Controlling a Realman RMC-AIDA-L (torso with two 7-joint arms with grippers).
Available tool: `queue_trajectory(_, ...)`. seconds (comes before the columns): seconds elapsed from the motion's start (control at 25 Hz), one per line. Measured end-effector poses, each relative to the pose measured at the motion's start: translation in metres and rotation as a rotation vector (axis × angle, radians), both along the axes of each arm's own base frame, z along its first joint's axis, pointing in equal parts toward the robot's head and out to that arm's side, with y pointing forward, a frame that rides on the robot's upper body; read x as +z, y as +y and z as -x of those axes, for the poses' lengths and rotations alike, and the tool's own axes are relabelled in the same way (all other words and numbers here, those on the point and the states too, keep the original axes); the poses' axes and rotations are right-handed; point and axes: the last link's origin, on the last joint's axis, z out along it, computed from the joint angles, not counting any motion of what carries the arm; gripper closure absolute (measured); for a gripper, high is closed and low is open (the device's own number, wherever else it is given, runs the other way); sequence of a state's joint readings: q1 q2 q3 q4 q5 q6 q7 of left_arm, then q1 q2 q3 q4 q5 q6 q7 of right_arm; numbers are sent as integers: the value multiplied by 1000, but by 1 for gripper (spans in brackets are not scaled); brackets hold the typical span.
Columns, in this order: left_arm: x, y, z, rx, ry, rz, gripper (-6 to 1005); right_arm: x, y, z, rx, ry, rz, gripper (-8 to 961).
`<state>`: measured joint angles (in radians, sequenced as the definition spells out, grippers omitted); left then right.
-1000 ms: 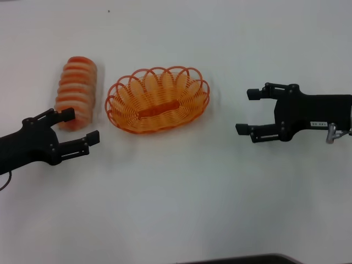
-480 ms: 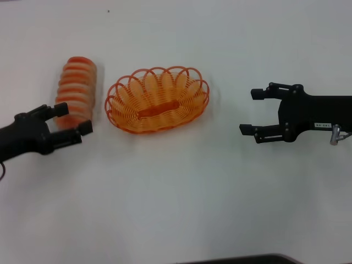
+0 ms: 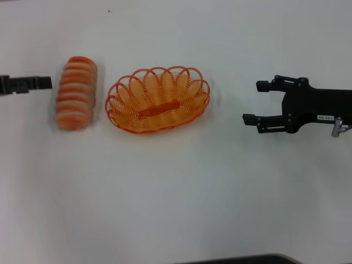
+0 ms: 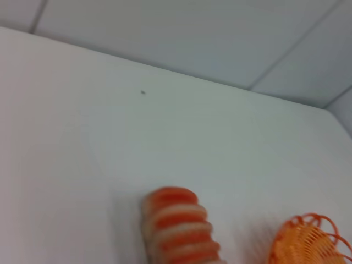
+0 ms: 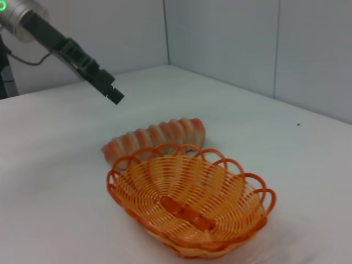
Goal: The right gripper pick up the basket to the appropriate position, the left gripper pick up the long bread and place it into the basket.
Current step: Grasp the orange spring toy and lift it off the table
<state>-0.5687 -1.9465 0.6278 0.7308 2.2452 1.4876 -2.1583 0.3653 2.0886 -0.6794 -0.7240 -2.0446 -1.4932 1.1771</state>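
The long bread [image 3: 76, 93], striped orange and cream, lies on the white table left of the basket [image 3: 190, 93]; a small gap separates them. The orange wire basket is empty, with a solid orange bar in its base. My left gripper [image 3: 33, 83] hovers at the far left, just left of the bread's far half and clear of it. The right wrist view shows the left gripper [image 5: 113, 96] raised above the bread [image 5: 154, 137], behind the basket [image 5: 225, 192]. My right gripper [image 3: 256, 102] stands open well to the right of the basket, fingers pointing at it, holding nothing. The left wrist view shows the bread's end [image 4: 179, 228].
A white tabletop [image 3: 176, 192] spreads around everything, with wide bare room in front and between the basket and my right gripper. Grey wall panels [image 5: 231, 44] rise behind the table. A dark edge [image 3: 236, 259] shows at the bottom of the head view.
My left gripper has swung from the bread's near end up and back to the far left, turning as it went. The right gripper has drifted slightly right. Bread and basket have not moved.
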Motion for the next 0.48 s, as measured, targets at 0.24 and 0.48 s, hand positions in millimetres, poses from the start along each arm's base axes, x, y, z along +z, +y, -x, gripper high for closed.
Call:
queue_trajectory(0.24,6,31,-28,-8,108,34,77,2,-1,1,1,10,-1,24)
queue_trajectory(0.48,-16,41,-45,-42,276,81,78,1,0,2,7,14,3,24)
